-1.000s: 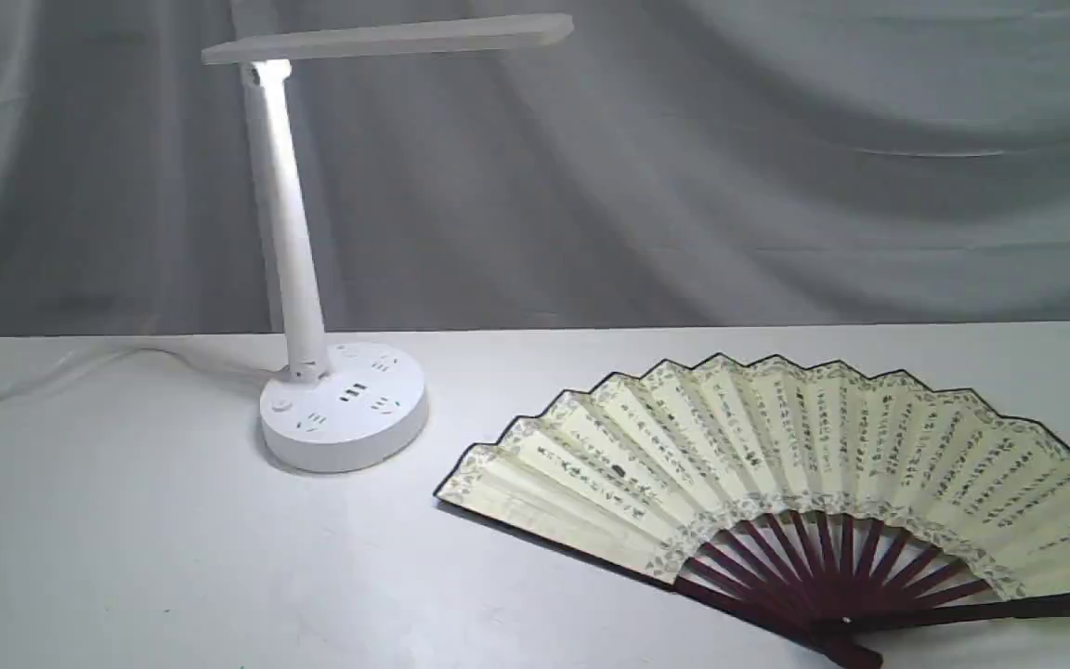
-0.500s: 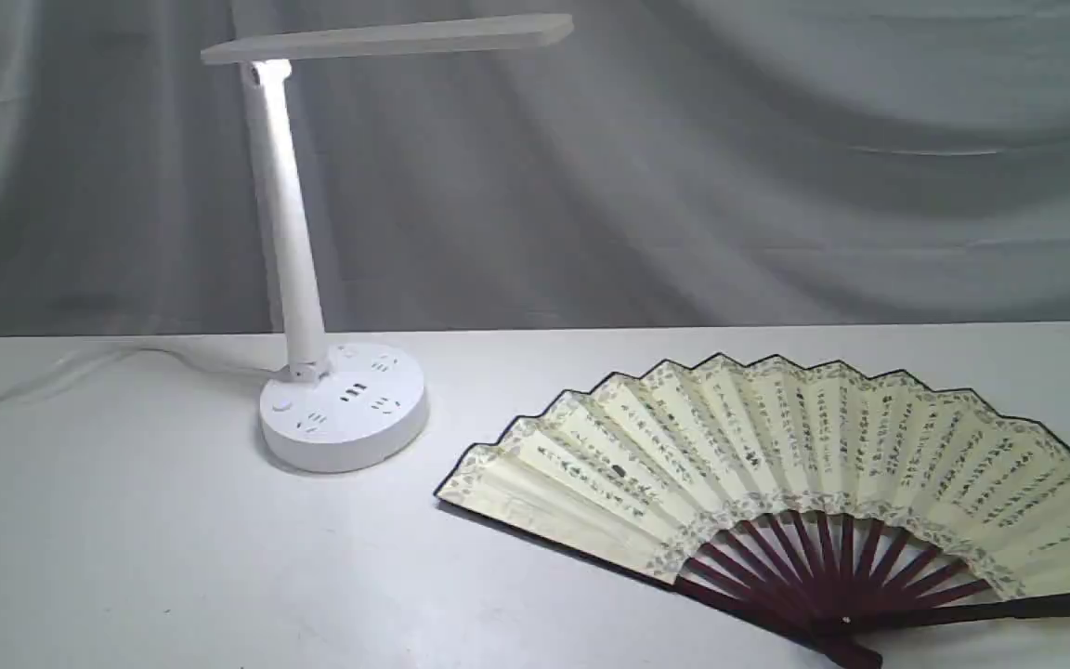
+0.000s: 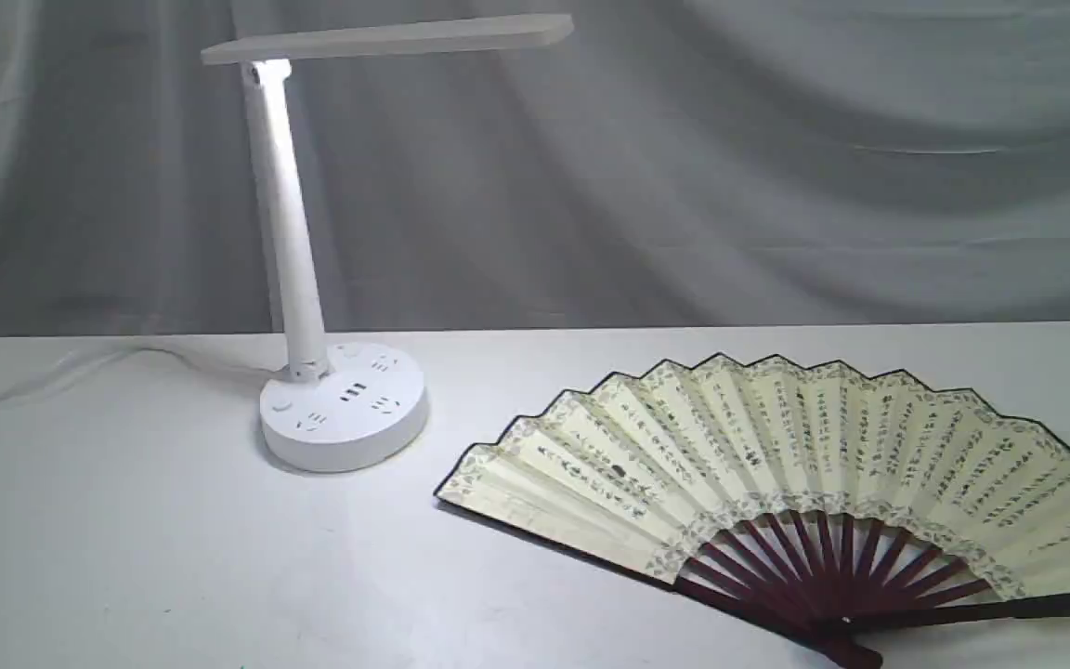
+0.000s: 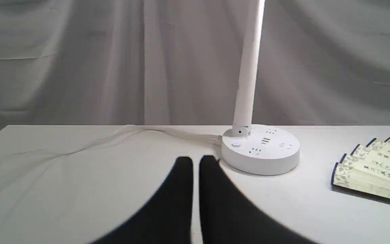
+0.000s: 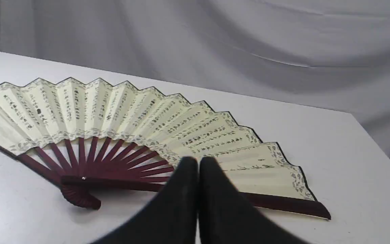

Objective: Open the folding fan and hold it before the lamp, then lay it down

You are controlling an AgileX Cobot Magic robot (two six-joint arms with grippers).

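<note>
Folding fan (image 3: 776, 446) spread flat on table (image 3: 126, 557), 4 o'clock from lamp (image 3: 286, 242). Left gripper (image 4: 196, 160), right gripper (image 5: 198, 162): jaws together, empty.

I see folding fan (image 3: 776, 455) fully open, lying flat on table (image 3: 126, 557), calligraphy face up. Cream pleated leaf, black characters in columns, speckled border, dark maroon ribs. Pivot at 6 o'clock, leaf arcing from 10 through 12 to 3; far end cut off by exterior view's edge. Sits at 4 o'clock from lamp (image 3: 286, 223), near, not touching. Lamp white, standing, round socketed base, slim stem leaning slightly, flat long head reaching toward 3 o'clock.
</note>
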